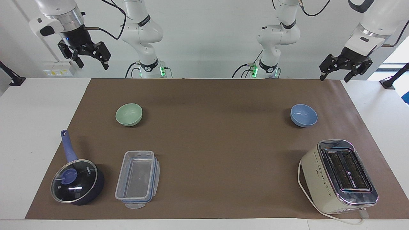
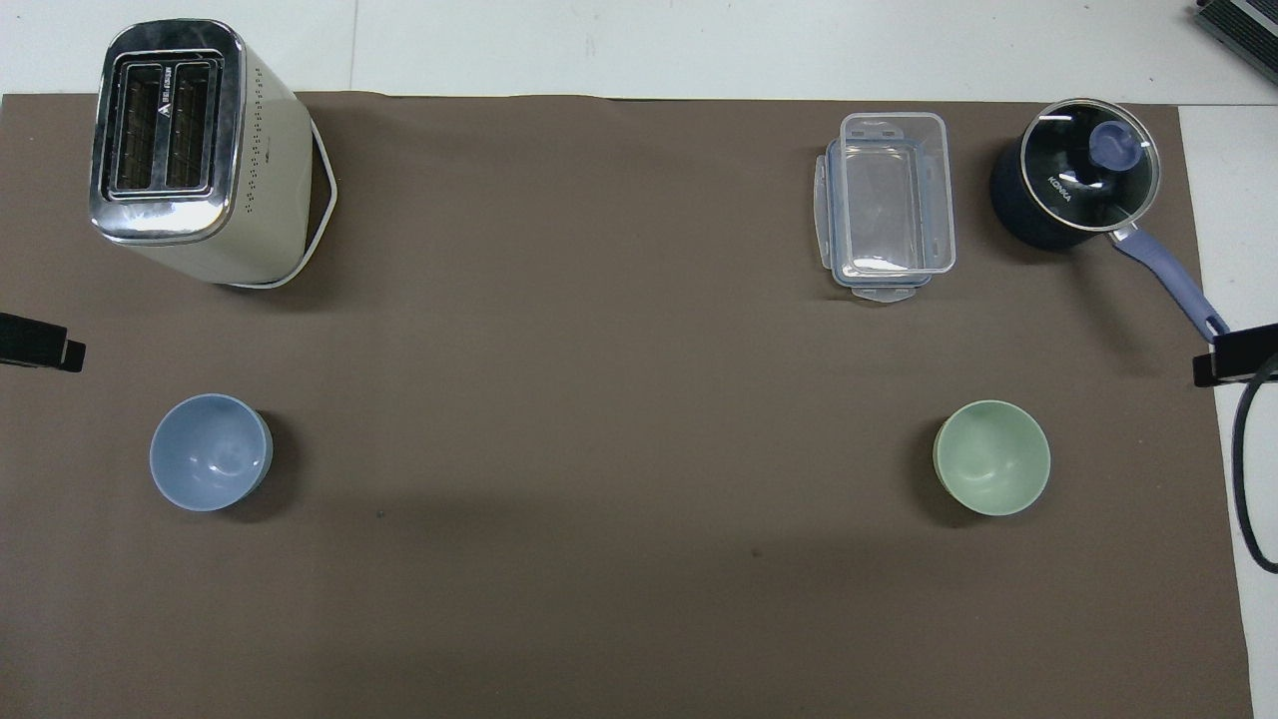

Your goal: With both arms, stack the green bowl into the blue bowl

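The pale green bowl (image 1: pixel 129 114) (image 2: pixel 991 457) stands upright on the brown mat toward the right arm's end of the table. The light blue bowl (image 1: pixel 304 115) (image 2: pixel 211 452) stands upright toward the left arm's end, about as near to the robots as the green one. My right gripper (image 1: pixel 91 62) hangs open and empty high in the air, off the mat's corner at its own end. My left gripper (image 1: pixel 334 74) hangs open and empty over the mat's corner at its end. In the overhead view only one fingertip (image 2: pixel 40 343) of the left and one fingertip (image 2: pixel 1236 355) of the right show at the edges.
A cream toaster (image 1: pixel 339 175) (image 2: pixel 190 150) stands farther from the robots than the blue bowl. A clear plastic container (image 1: pixel 138 174) (image 2: pixel 889 205) and a dark-blue saucepan with glass lid (image 1: pixel 76 180) (image 2: pixel 1083 185) stand farther out than the green bowl.
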Robot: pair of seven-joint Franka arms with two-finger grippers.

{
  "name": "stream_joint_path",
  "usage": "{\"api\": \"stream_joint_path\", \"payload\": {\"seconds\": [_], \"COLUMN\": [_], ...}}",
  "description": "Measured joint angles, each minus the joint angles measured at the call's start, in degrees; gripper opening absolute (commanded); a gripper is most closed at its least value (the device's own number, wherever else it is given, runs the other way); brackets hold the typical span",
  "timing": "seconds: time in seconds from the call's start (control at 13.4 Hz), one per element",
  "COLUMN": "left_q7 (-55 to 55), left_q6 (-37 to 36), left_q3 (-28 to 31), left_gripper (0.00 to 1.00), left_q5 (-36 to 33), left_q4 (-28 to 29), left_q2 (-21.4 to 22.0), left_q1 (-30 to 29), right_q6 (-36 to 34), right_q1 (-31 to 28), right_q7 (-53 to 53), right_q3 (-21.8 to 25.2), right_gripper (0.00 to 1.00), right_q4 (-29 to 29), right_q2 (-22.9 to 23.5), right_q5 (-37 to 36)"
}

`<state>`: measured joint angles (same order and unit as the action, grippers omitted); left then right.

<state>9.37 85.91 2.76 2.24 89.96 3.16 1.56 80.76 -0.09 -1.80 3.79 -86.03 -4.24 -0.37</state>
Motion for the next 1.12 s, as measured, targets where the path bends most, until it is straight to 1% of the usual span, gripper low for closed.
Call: {"api": "stream_joint_path", "payload": {"seconds": [0.22,0.37,0.67,0.89,1.12], "left_q7": [2.98,6.25,15.10,20.95,26.57], "left_q6": [1.56,3.53,11.35,17.85,22.30], "left_q3": [0.03,0.10,0.23,0.30,0.32], "left_gripper": [1.00,1.00,1.00,1.00,1.00], "left_q5": [3.29,3.92,5.40,7.49,10.46], "left_q4": [3.25,6.85,15.45,21.92,26.88], "left_q2": [0.26,0.31,0.29,-0.01,-1.89], "left_q1": [-2.65,-4.75,-10.61,-13.74,-16.52], "right_q6": [0.00,0.00,0.00,0.00,0.00], "right_q1": [0.00,0.00,0.00,0.00,0.00], "right_q7": [0.00,0.00,0.00,0.00,0.00], "right_q3": [0.00,0.00,0.00,0.00,0.00], "right_gripper": [1.00,1.00,1.00,1.00,1.00], "right_q4": [0.00,-0.01,-0.16,-0.26,-0.34], "right_q2": [-0.02,-0.04,-0.19,-0.27,-0.30], "right_q5": [0.00,0.00,0.00,0.00,0.00]}}
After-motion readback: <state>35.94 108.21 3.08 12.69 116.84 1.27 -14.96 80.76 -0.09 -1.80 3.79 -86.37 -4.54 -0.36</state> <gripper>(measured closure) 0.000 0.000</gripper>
